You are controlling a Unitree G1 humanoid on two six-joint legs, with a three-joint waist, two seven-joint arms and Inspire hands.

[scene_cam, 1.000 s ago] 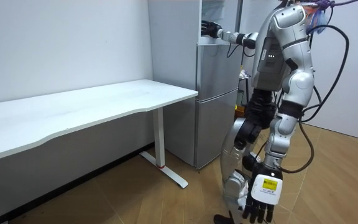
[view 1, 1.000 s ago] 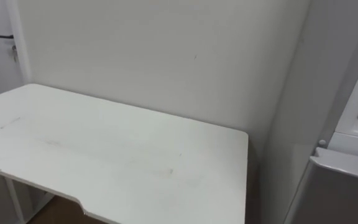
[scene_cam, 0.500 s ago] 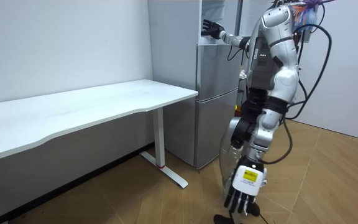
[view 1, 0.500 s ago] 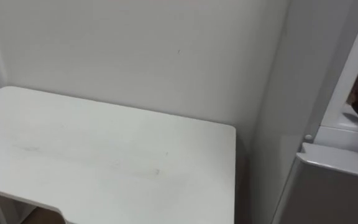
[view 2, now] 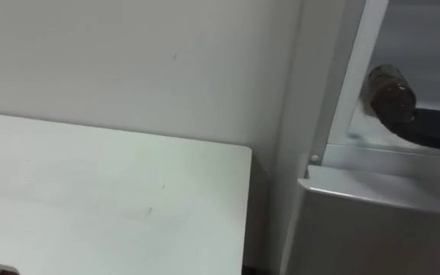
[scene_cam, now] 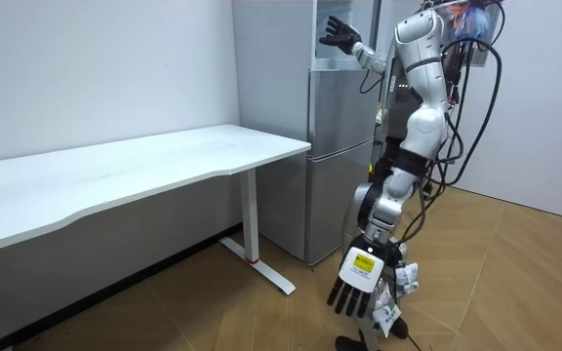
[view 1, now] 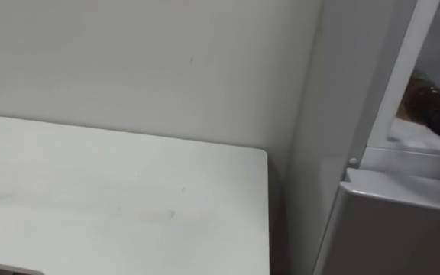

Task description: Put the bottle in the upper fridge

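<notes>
While the bottle [view 2: 392, 92] rests, apparently on its side, on the shelf of the upper fridge [view 2: 426, 38] at 2 o'clock in the eye views, the right hand [scene_cam: 338, 34] is raised in front of that compartment with its fingers spread wide and nothing in them. The left hand [scene_cam: 359, 288] hangs low, fingers straight and empty. The table [view 1: 128, 198] lies at 8 o'clock. The placing looks done. The danger is rolling: a round bottle lying near the shelf's front could tumble out if the right arm, just beside it, brushes it while pulling back.
</notes>
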